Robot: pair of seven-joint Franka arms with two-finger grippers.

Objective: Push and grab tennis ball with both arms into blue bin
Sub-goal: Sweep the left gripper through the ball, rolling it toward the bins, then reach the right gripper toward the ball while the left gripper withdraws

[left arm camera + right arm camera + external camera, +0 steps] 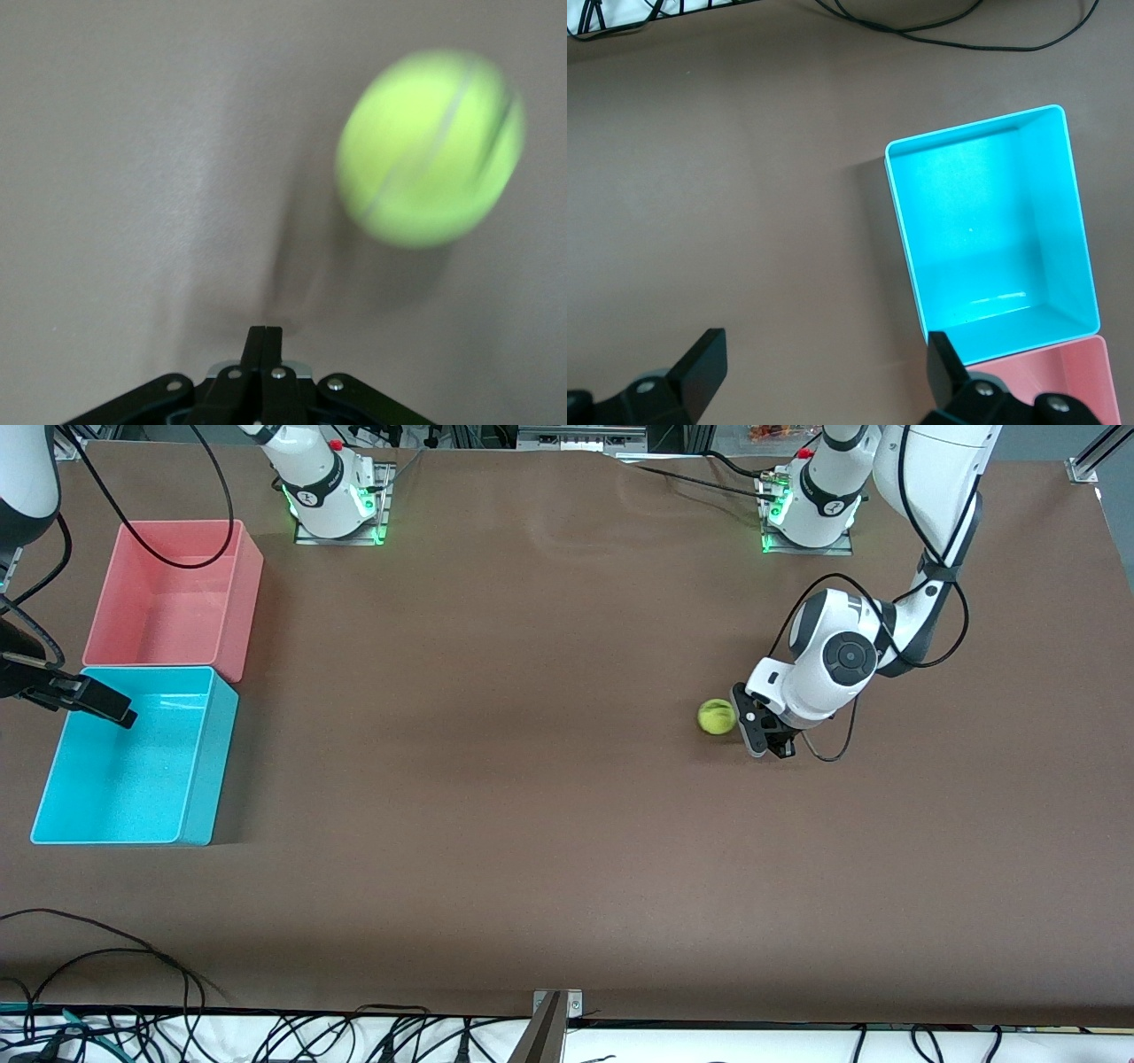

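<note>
Brown matte table (549, 824), flat and bare-looking across the middle. Going across the front view from the right arm's end: right gripper (111, 710) hung up over the blue bin (199, 779), jaws wide apart, nothing between them; the right wrist view showed both black fingers (700, 363) spread over table and bin rim. One blue bin, rectangular, smooth plastic, tall straight walls, nothing in it. One pink bin (244, 593), same shape and size, touching the blue one, farther from the front camera.

Toward the left arm's end: one tennis ball (717, 716), small, round, fuzzy yellow-green with a pale seam (blurred in the left wrist view (431, 146)). It sat on the table just beside the left gripper (760, 737), on the side facing the bins, outside the jaws. Could not tell from the front view whether ball and gripper touched; the wrist view showed the ball apart from the fingertips. Left gripper was low at the table, jaws pressed together, holding nothing; fingers (263, 354) met in one thin black line.

Two white jointed arms, two green-lit bases. Loose black cables (133, 1001) along the table edge nearest the front camera.
</note>
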